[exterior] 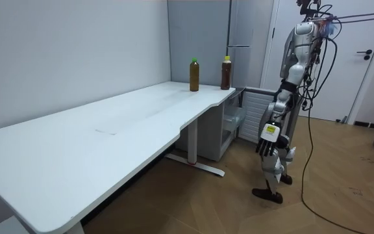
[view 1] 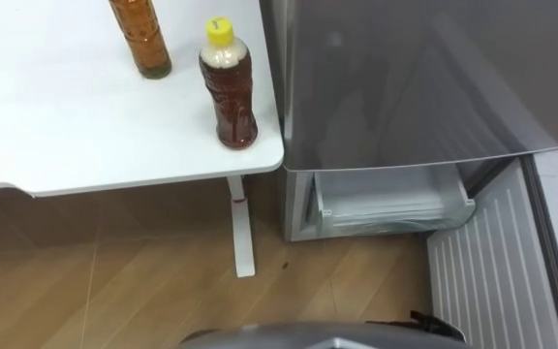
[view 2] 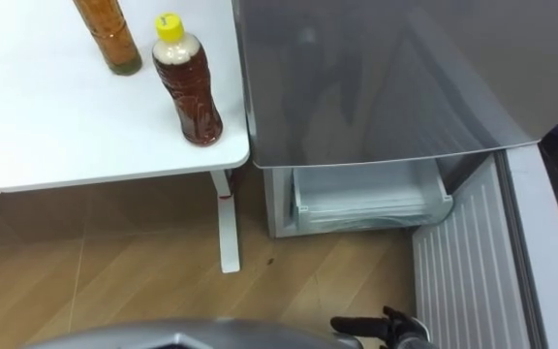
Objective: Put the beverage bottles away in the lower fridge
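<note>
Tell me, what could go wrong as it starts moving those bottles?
The yellow-capped bottle stands near the table corner, so a clumsy reach might knock it to the floor. The open lower door juts out on the robot's right; it could bump it when bending toward the drawer.

Bright, even indoor light from above. White desk (view 1: 56,116) top is near washed out. The yellow-capped bottle (view 1: 228,87) drops only a faint soft shadow. Grey fridge door (view 1: 405,78) carries broad dull sheen and hazy reflections. Floor (view 1: 114,281) under the desk's near edge is shaded. Drawer (view 1: 386,199) below the door is dimmer.
</note>
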Robot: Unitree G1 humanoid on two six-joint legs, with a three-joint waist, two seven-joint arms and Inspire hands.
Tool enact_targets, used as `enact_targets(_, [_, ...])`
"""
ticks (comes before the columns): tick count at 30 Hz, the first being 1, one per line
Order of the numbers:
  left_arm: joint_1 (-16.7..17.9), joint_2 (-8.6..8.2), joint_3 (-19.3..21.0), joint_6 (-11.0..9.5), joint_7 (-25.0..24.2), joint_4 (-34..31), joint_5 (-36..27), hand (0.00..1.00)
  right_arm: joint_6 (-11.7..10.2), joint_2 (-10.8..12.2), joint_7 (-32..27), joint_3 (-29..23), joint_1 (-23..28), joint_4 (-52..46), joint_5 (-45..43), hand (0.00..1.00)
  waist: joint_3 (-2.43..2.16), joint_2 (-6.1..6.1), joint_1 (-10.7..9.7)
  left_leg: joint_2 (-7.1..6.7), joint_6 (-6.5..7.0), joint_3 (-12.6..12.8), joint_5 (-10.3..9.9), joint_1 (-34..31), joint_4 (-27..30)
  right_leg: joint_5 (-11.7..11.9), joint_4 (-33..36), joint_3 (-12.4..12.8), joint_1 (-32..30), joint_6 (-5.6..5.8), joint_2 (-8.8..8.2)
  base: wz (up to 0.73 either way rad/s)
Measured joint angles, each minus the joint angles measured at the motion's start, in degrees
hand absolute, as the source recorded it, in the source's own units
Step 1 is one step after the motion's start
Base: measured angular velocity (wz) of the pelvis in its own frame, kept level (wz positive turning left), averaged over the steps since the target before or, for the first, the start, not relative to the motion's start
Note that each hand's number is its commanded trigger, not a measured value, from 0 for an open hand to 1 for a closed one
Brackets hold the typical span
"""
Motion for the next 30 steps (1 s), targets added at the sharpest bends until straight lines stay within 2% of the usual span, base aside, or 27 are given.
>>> enact_targets(5, [0.53, -0.02, 5.11, -1.26, 3.48, 0.00, -13.53, 0.00, 0.15, -0.09, 0.02, -0.14, 0.06, 0.50, 0.02, 0.00, 0.02, 0.08, 0.07, -0.05, -0.01, -0.01, 0.01, 0.41, 0.03, -0.01, 0.00, 0.09, 0.07, 0.00, -0.02, 0.00])
enact_targets(7, [0.46, 0.06, 8.29, -2.32, 5.56, -0.13, -22.06, 0.00, 0.17, -0.09, 0.07, -0.77, 0.03, 0.71, -0.03, 0.00, 0.04, 0.14, 0.07, -0.09, -0.01, 0.03, 0.01, 0.57, -0.04, 0.00, 0.06, 0.07, 0.32, 0.00, -0.06, 0.00])
enact_targets(13, [0.53, 0.31, 11.23, -5.73, 12.45, -3.18, -33.54, 0.00, 0.18, -0.49, -0.38, -2.38, 0.74, 0.49, -0.49, 0.00, 0.08, 0.57, 0.37, -0.23, 0.00, -0.18, 0.01, 1.68, -0.82, -0.05, 0.05, 0.10, 1.34, 0.06, -0.13, 0.00])
enact_targets(18, [0.86, 0.32, 15.05, -7.06, 17.91, -7.00, -37.62, 0.00, 0.17, -0.71, -0.69, -2.90, 1.28, 0.31, -0.77, 0.00, 0.06, 0.58, 1.12, -0.29, 0.02, -0.09, 0.03, 1.74, -0.83, -0.05, 0.15, 0.27, 1.24, 0.06, -0.18, -0.01])
enact_targets(22, [1.01, 0.44, 17.77, -10.06, 23.45, -12.51, -42.42, 0.00, 0.13, -1.14, -1.75, -4.00, 2.11, -0.34, -3.36, 0.00, 0.02, 0.65, 2.24, -0.33, 0.02, -0.19, 0.03, 1.54, -0.97, -0.05, 0.20, 0.32, 0.93, 0.06, -0.18, -0.01])
enact_targets(24, [0.98, 0.42, 18.04, -12.02, 25.82, -14.47, -44.29, 0.00, 0.03, -1.41, -1.85, -4.10, 2.50, -1.28, -4.46, 0.00, -0.03, 0.72, 2.64, -0.36, 0.02, -0.23, 0.03, 1.56, -1.07, -0.05, 0.09, 0.30, 0.95, 0.07, -0.18, 0.00])
enact_targets(27, [0.84, 0.41, 17.74, -14.35, 29.60, -17.72, -43.94, 0.00, -0.06, -1.52, -1.80, -4.17, 2.53, -1.48, -5.43, 0.00, -0.05, 0.71, 2.73, -0.40, 0.02, -0.39, 0.03, 1.55, -1.13, -0.05, 0.07, 0.29, 0.92, 0.07, -0.18, 0.00])
enact_targets(30, [1.03, 0.28, 16.13, -16.52, 32.85, -22.45, -42.73, 0.00, -1.09, -1.49, -1.74, -3.99, 2.93, -1.69, -5.61, 0.00, -0.15, 0.81, 3.01, -0.43, 0.02, -0.40, 0.03, 1.54, -0.77, -0.03, 0.17, 0.24, 0.89, 0.07, -0.19, 0.01])
